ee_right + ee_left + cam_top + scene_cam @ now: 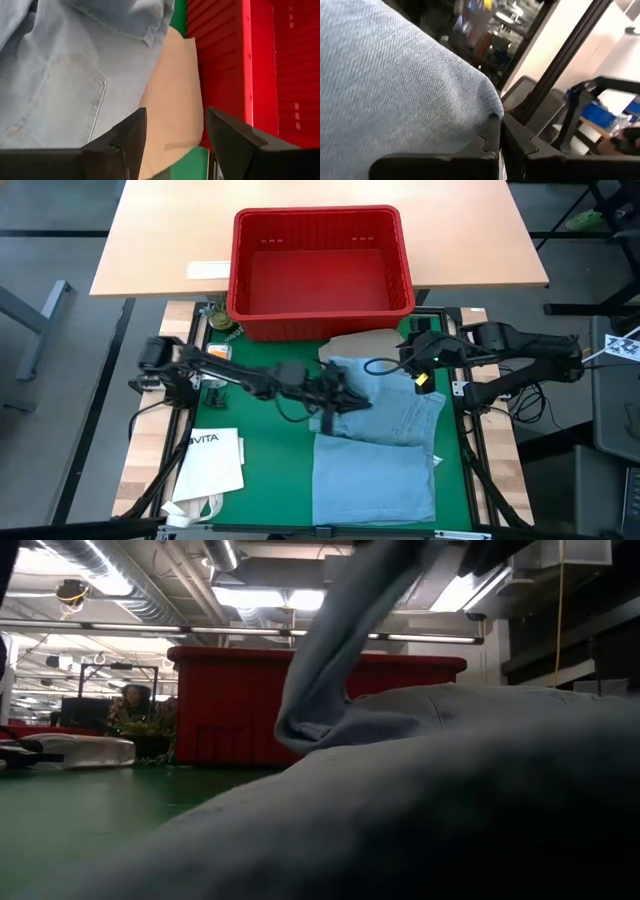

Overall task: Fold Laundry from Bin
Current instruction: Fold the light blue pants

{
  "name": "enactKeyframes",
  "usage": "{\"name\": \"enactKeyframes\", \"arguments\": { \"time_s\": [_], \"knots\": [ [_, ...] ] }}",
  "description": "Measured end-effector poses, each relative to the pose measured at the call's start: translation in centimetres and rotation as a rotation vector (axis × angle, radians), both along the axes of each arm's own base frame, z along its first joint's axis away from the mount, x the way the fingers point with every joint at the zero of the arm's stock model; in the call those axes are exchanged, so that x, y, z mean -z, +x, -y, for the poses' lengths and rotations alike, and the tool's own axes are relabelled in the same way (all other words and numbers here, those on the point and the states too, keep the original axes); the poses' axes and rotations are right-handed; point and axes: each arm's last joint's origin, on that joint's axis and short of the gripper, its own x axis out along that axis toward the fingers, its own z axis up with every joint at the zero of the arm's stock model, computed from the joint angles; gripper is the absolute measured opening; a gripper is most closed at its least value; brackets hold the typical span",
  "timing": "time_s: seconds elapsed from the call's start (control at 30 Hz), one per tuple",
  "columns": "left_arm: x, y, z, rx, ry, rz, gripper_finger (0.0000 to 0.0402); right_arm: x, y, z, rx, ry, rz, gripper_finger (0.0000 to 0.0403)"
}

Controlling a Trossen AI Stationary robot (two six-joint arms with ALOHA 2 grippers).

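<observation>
Left gripper [335, 395] clenched on light blue denim jeans [375, 450], spread over green mat [270, 465] (one edge lifted). Right gripper [175, 132] released, hovering above tan flat garment [365, 343] beside empty red ribbed plastic bin [320, 270].

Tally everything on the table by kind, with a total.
Garments: 2, the light blue jeans and a tan garment
Crates: 1, the red bin
Paper bags: 1, white bag
Mats: 1, green mat
Containers: 1, clear container
Plants: 1, small potted plant
Total: 7
</observation>
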Motion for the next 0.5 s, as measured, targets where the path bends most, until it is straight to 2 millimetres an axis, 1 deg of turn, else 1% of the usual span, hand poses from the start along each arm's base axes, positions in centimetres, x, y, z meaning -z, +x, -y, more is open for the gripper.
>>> {"name": "enactKeyframes", "arguments": {
  "time_s": [0.17, 0.3, 0.4, 0.5],
  "knots": [
    [2.9, 4.5, 1.1, -0.008, 0.004, -0.039, 0.0000, -0.1, -1.1, 0.0, -0.009, 0.012, -0.030, 0.0205],
    [5.6, 7.8, 1.6, -0.017, 0.008, -0.070, 0.0000, -0.1, -1.4, 0.0, -0.011, 0.014, -0.049, 0.0205],
    [7.6, 9.7, 1.9, -0.018, 0.011, -0.089, 0.0000, 0.0, -1.4, 0.0, -0.021, 0.029, -0.054, 0.0205],
    [9.8, 11.3, 1.8, -0.043, 0.013, -0.111, 0.0000, 0.0, -1.4, -0.1, -0.025, 0.036, -0.055, 0.0205]
  ]
}}
